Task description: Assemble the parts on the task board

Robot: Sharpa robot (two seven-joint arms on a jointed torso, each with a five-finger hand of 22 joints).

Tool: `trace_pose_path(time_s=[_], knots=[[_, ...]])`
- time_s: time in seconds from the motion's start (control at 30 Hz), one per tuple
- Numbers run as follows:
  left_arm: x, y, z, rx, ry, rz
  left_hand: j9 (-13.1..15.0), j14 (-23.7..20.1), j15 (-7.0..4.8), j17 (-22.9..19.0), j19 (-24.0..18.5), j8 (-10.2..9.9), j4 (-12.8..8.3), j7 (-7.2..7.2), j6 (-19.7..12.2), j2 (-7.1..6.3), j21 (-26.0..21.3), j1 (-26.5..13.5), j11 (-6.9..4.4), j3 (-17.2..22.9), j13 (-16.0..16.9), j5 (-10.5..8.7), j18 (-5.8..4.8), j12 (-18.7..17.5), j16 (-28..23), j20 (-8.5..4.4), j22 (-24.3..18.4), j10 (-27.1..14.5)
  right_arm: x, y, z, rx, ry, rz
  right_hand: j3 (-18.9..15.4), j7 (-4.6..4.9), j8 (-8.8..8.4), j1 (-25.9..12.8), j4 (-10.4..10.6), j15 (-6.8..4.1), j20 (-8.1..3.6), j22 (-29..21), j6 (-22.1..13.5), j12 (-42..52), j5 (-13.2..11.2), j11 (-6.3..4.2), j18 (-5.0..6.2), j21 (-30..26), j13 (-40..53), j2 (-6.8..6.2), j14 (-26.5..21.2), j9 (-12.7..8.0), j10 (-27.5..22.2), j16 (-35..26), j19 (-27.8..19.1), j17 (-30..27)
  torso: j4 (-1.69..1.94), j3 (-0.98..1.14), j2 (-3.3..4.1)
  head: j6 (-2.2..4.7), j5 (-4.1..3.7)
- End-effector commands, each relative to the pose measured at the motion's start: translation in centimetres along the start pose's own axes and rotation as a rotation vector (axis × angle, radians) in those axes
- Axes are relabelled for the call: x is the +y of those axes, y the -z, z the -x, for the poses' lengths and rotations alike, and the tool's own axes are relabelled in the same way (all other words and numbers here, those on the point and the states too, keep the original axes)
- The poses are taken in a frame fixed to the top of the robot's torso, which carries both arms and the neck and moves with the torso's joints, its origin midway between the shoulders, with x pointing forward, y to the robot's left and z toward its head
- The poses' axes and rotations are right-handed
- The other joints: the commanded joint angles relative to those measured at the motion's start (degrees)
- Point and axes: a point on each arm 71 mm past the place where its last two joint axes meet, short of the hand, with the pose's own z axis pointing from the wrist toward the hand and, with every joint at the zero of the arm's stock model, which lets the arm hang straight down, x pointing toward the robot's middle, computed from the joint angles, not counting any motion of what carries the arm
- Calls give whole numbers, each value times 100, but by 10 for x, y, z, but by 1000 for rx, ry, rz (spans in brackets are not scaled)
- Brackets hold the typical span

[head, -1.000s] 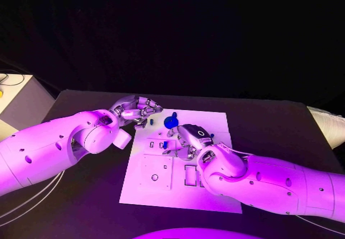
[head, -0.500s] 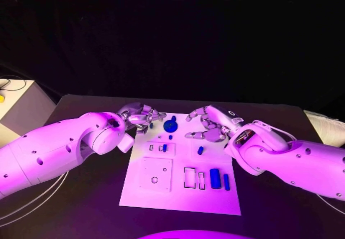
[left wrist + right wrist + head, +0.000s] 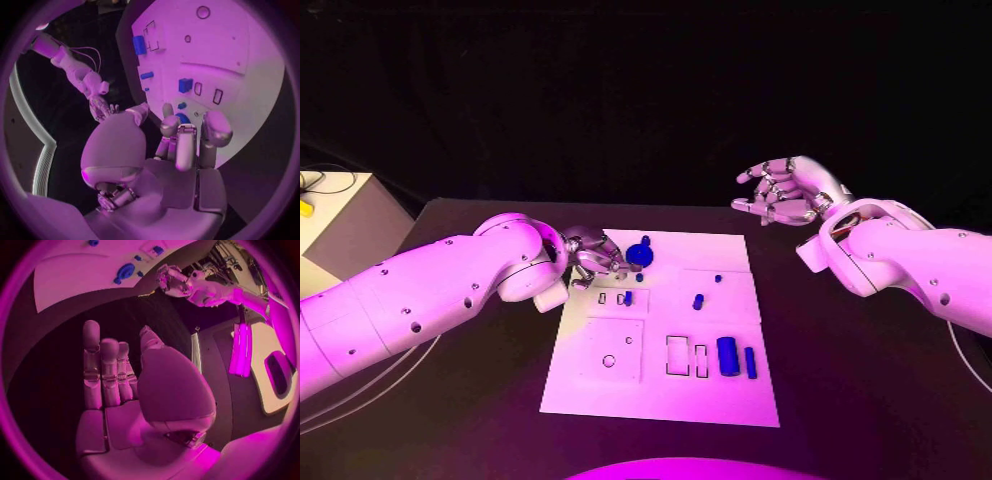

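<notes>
Right hand (image 3: 788, 192) is up off the table beyond the task board's (image 3: 733, 395) far right corner, fingers spread and nothing in them, while the left hand (image 3: 593, 250) hovers well above the board's far left edge, fingers curled in, and whether it has anything pinched I cannot tell. Just beside those left fingers stands the round blue part (image 3: 640, 253); a small blue peg (image 3: 698, 301) lies mid-board, and two blue bars (image 3: 728, 351) lie nearer, towards the right.
</notes>
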Motion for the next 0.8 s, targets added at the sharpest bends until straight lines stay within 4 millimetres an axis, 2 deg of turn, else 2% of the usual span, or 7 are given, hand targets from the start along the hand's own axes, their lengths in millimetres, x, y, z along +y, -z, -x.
trace_pose_path(time_s=[0.03, 0.1, 0.23, 0.37, 0.5, 0.63, 0.8], knots=[[2, -2, 0, 35, -182, 81, 49, 298, -44, 740, -21, 49, 0, -24, -35, 2, -32, -57, 9, -40, 4, 2, -45, -18, -20, 5, -4, -32, -8, -3, 9, -41, -158, -26, 91, 15, 2, 55, 9, 66, 68, -624, -80, -686, 49, -3, 72, -683, -723, 29, -225, -22, -215, -920, -115, -365, -13, 36, -28, -46, 4], [0, -4, 0, 39, -209, 88, 94, 300, -48, 743, -14, 71, 3, -28, -46, 22, -31, -102, 5, -65, 4, 2, -47, -19, -20, 1, 5, -33, -13, -4, 14, -59, -174, -38, 123, 56, -15, 55, -1, 148, 147, -958, -70, -1184, 49, 19, 39, -1034, -1259, -8, -380, -37, -263, -1361, -217, -469, -20, 44, -38, -53, 9], [-4, -6, -1, 52, -251, 97, 156, 306, -53, 759, -6, 94, 3, -34, -67, 43, -32, -179, 0, -113, 18, 1, -49, -13, -14, -2, 12, -25, -22, -7, 23, -90, -200, -55, 282, 215, -146, 117, -14, 369, 423, -1797, 39, -2291, 60, 205, 51, -1843, -2615, -5, -894, -99, -136, -2522, -607, -989, -36, 63, -50, -80, 32], [-7, -9, -3, 66, -288, 104, 186, 312, -55, 773, 7, 102, 4, -36, -78, 58, -24, -217, -2, -137, 15, 2, -53, -14, -9, -4, 35, -29, -27, -9, 28, -107, -208, -63, 370, 269, -313, 159, -42, 528, 578, -2497, 100, -2853, 95, 292, 60, -2121, -3527, -59, -1046, -162, 51, -3259, -782, -1553, -36, 61, -52, -114, 38], [-10, -12, -4, 85, -327, 115, 219, 313, -57, 777, 12, 106, 6, -36, -96, 79, -23, -268, -3, -167, -6, 1, -55, -25, -8, -6, 42, -47, -29, -11, 30, -116, -210, -68, 396, 310, -438, 142, -49, 589, 625, -2915, 116, -3099, 107, 351, 70, -2120, -3981, -77, -1038, -204, 135, -3575, -860, -1898, -31, 49, -43, -130, 41], [-11, -14, -6, 100, -348, 124, 247, 309, -57, 769, 6, 108, 8, -36, -113, 95, -31, -318, -2, -198, -29, 0, -53, -37, -12, -6, 28, -69, -31, -12, 30, -122, -209, -71, 393, 339, -488, 136, -53, 610, 653, -3066, 121, -3172, 119, 371, 63, -2121, -4126, -90, -1044, -220, 153, -3679, -899, -2024, -24, 57, -43, -153, 46], [-12, -17, -8, 110, -355, 130, 264, 307, -56, 763, 4, 106, 5, -34, -128, 103, -34, -345, -1, -217, -65, 0, -53, -54, -16, -6, 25, -97, -31, -14, 30, -121, -210, -73, 403, 340, -510, 145, -61, 630, 675, -3208, 172, -3231, 145, 380, 64, -2121, -4254, -84, -1060, -224, 169, -3775, -948, -2143, -30, 46, -24, -165, 52]])
